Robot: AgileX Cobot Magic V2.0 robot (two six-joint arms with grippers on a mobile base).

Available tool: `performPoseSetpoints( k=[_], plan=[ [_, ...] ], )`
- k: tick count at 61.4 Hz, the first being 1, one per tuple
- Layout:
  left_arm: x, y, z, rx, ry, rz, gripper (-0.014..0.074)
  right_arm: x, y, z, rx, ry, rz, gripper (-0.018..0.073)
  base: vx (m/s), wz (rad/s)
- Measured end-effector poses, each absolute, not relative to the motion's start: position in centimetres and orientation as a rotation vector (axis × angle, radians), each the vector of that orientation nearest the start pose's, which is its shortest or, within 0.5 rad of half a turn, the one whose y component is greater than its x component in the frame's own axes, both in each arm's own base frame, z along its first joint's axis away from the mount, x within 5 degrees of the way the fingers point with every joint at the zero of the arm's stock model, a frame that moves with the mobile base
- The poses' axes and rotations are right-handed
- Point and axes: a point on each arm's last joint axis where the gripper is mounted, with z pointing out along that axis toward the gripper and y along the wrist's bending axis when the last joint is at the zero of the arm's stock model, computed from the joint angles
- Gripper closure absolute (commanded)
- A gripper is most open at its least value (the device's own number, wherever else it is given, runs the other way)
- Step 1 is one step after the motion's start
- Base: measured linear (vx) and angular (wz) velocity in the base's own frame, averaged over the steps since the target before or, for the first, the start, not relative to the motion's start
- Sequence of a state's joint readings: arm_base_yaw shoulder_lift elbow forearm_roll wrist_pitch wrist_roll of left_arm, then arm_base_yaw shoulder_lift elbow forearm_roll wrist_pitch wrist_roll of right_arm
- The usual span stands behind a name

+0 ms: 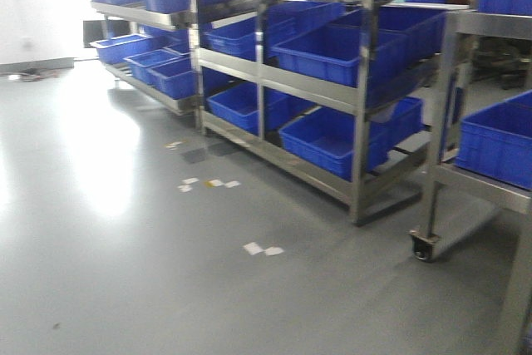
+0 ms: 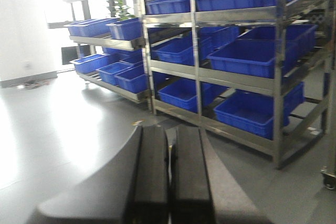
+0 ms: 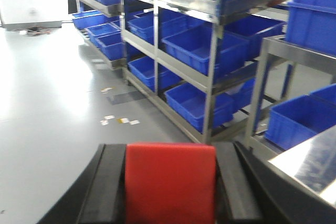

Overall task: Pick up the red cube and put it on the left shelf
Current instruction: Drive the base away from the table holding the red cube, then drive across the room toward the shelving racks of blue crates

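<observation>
right hand [image 3: 170,195]: clamped on the flat-faced red cube [image 3: 170,179], with black fingers [image 3: 113,187] on both sides of it
red cube: in the right hand's grip, well apart from the left shelf, not on any tier
left hand [image 2: 170,182]: black fingers [image 2: 152,177] pressed together, only a thin slit between them
beside right hand: flat-topped stainless steel desk [image 3: 310,161], low on its right
floor: glossy grey floor [image 1: 125,272], with white paper scraps [image 1: 262,248] lying between the hands and the racks
left shelf [image 1: 307,89]: multi-tier stainless steel rack with flat front rails, large blue plastic crates [image 1: 332,135] on each tier in view
right of it: steel trolley frame on a caster wheel [image 1: 422,245], carrying more blue crates and standing nearer than the shelf
far left: second steel rack [image 1: 141,18] with smaller blue crates
</observation>
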State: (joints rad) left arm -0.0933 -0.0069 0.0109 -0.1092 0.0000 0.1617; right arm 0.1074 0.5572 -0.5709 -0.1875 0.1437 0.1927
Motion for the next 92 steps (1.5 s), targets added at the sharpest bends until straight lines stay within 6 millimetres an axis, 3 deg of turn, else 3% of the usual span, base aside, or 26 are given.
performPoseSetpoints(
  k=[72,92],
  plan=[
    [5.58,-0.52,20.99,0.108,1.484,-0.033,0.0491,11.85,1.03,34.85,-0.060,1.610,0.067,0.0502,-0.20,0.49],
    [5.58,-0.52,20.99,0.108,1.484,-0.033,0.0491,11.85,1.03,34.85,-0.060,1.610,0.067,0.0502,-0.07,0.10]
  ],
)
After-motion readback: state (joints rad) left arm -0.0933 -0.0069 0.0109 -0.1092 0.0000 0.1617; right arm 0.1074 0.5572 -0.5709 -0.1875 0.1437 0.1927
